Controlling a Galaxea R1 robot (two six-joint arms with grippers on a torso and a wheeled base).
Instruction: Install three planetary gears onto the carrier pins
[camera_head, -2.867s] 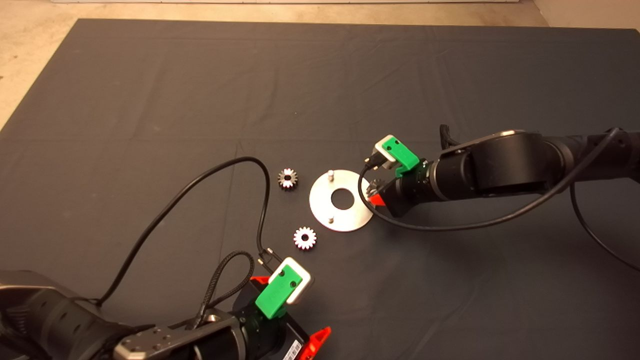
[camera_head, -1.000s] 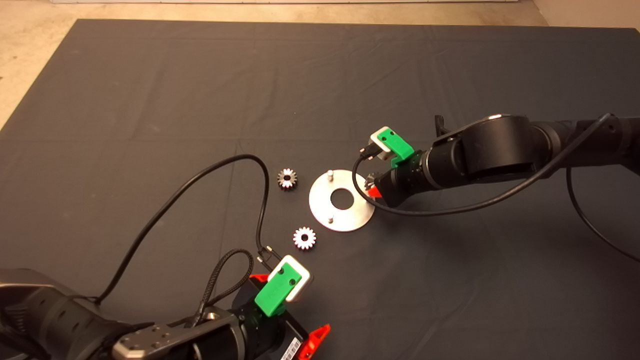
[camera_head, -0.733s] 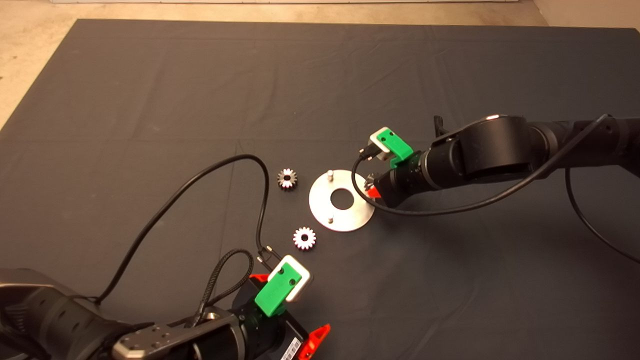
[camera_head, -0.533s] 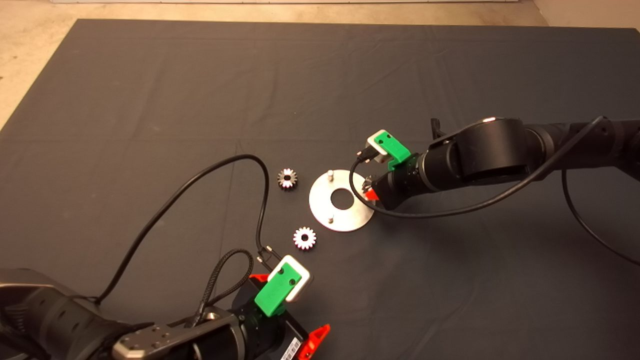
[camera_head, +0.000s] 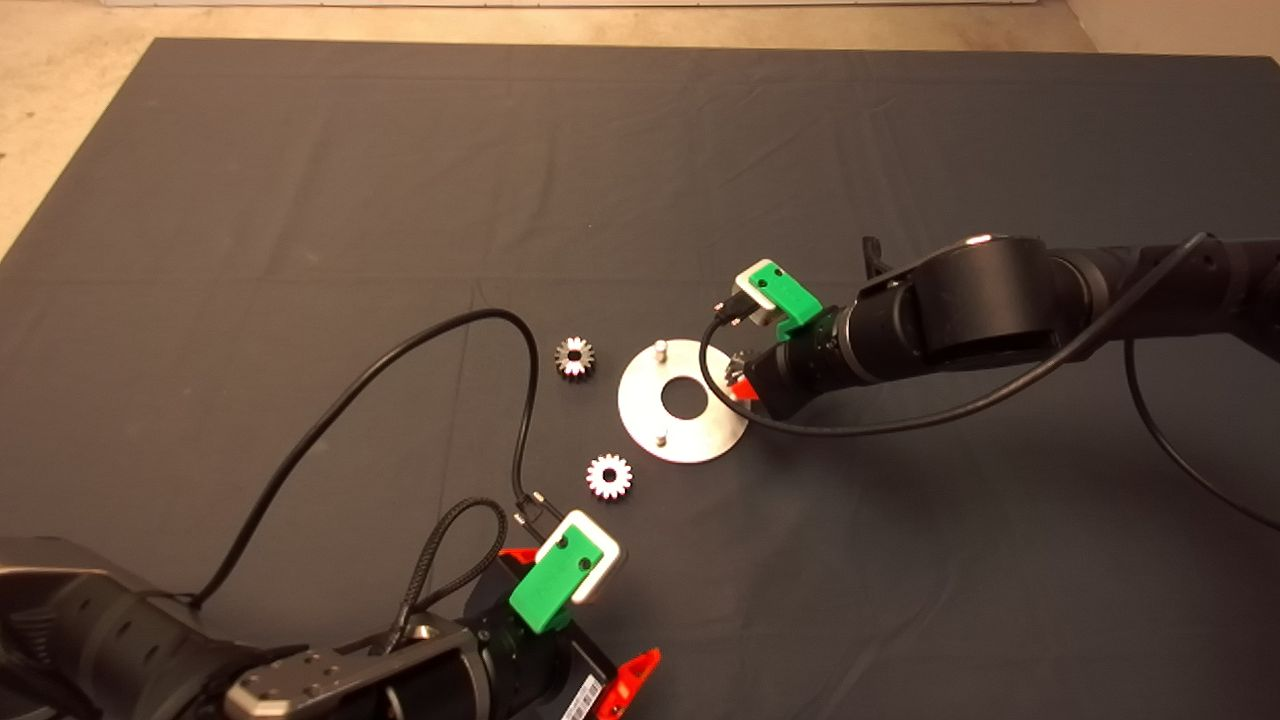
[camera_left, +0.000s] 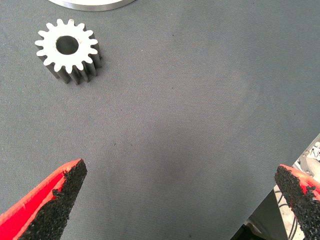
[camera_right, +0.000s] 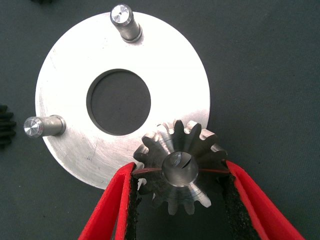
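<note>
Held gear (camera_right: 182, 171): clamped between the right gripper's red fingers, over the disc's rim nearest that arm; no pin is in its centre hole.
Disc (camera_head: 640, 425): flat on the mat (camera_head: 640, 150), mid-table, big centre hole.
Bare pins: two stand upright with nothing on them, one (camera_right: 124, 20) on the far side and one (camera_right: 38, 125) on the near side.
Loose gears: two on the mat left of the disc, apart from it; one (camera_head: 575, 357) farther back, one (camera_head: 609, 476) nearer the left arm, lying flat.
Right gripper (camera_right: 180, 200): at the disc's right edge, pads pressed on the gear's teeth.
Left gripper (camera_left: 180, 200): low at the lower-left edge, fingers spread wide, nothing between them.
</note>
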